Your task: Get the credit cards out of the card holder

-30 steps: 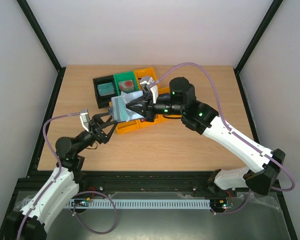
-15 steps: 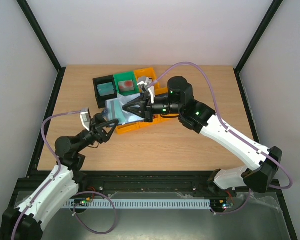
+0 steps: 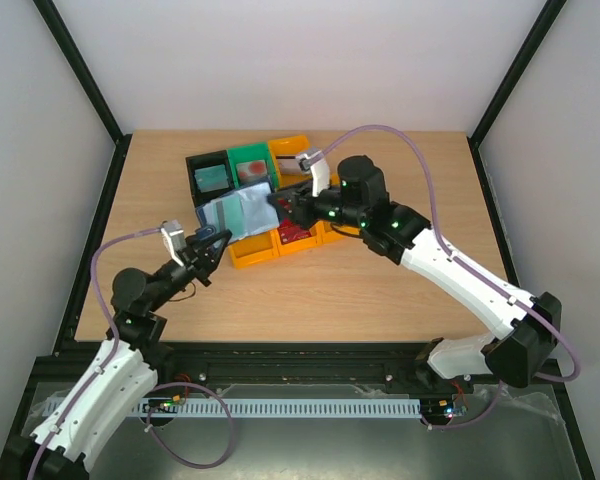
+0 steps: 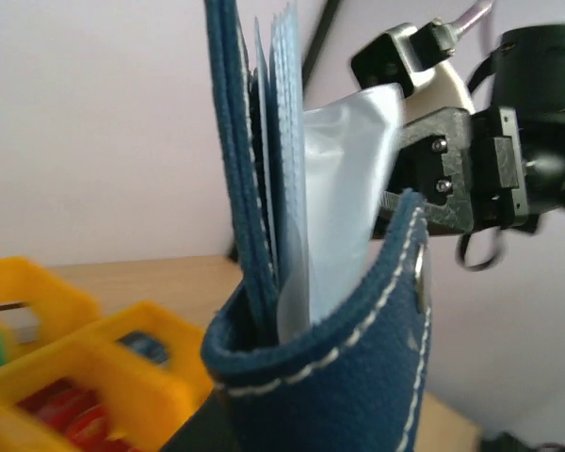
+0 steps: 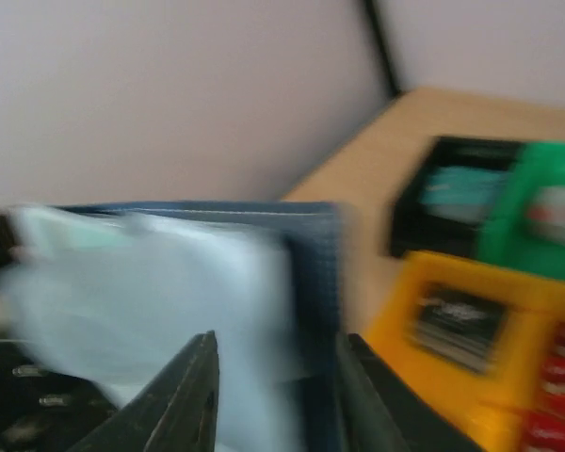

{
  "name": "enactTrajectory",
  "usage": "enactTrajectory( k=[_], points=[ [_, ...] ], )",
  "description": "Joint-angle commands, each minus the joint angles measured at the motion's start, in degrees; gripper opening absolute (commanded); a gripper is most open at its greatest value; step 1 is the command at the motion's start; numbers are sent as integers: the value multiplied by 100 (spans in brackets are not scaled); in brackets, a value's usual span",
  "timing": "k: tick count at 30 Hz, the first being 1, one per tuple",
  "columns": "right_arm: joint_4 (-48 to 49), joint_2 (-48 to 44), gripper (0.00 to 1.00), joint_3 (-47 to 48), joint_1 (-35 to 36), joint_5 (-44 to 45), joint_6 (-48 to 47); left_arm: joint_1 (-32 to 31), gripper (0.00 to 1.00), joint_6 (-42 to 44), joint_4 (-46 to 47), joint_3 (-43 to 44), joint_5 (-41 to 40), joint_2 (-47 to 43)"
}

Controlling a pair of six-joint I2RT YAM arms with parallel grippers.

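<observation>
The card holder (image 3: 235, 212), navy outside and pale grey-blue inside, hangs open above the bins' left end. My left gripper (image 3: 211, 242) is shut on its lower left edge. In the left wrist view the card holder (image 4: 358, 377) stands in the middle of the frame, its pale inner leaves (image 4: 344, 188) standing upright. My right gripper (image 3: 280, 204) sits just right of the holder with its jaws apart and nothing in them; the right gripper (image 5: 278, 377) faces the holder (image 5: 169, 292). Credit cards lie in the bins: a teal one (image 3: 212, 178), a red one (image 3: 251, 172) and a red one (image 3: 298, 233).
A black bin (image 3: 198, 185), a green bin (image 3: 250, 158) and orange bins (image 3: 252, 252) cluster at the table's back centre, under and behind the holder. A dark card (image 5: 457, 325) lies in an orange bin. Bare wood stretches in front and to the right.
My left gripper has shut on the card holder. My right gripper has let go, opened and drawn back to the right. The holder now sits slightly further left.
</observation>
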Motion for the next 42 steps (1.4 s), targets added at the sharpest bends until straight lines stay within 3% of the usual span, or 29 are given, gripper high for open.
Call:
enactTrajectory(
  k=[1,2,4,7,12,18,25,30,35,42],
  points=[
    [-915,-12,45,-135,-521,1926,351,24,2,2367,-1487,322,-1261,-137],
    [-1093,46,58,-131,-560,2044,259,24,2,2784,-1635,354,-1480,-146],
    [-1408,171,74,-53,-566,1970,-53,15,2,3496,-1887,414,-1720,-159],
    [-1555,189,99,31,-553,1290,-553,13,2,3779,-2142,495,-1906,-188],
    [-755,-305,99,-178,-261,170,-1216,15,2,3503,-2148,489,-1615,-205],
    [24,37,99,-19,398,1025,-1047,6,2,3758,-2201,545,-1763,-185],
    [589,322,99,-83,432,1121,-872,41,2,2578,-1924,652,-419,-406],
    [857,196,99,-326,381,1213,-1021,63,2,2420,-1629,691,338,-527],
    [1342,-145,99,-914,-236,27,-821,67,2,2154,-1158,617,1016,-815],
    [1246,19,99,-848,-285,-1973,-924,76,2,1841,-697,543,1485,-734]
  ],
)
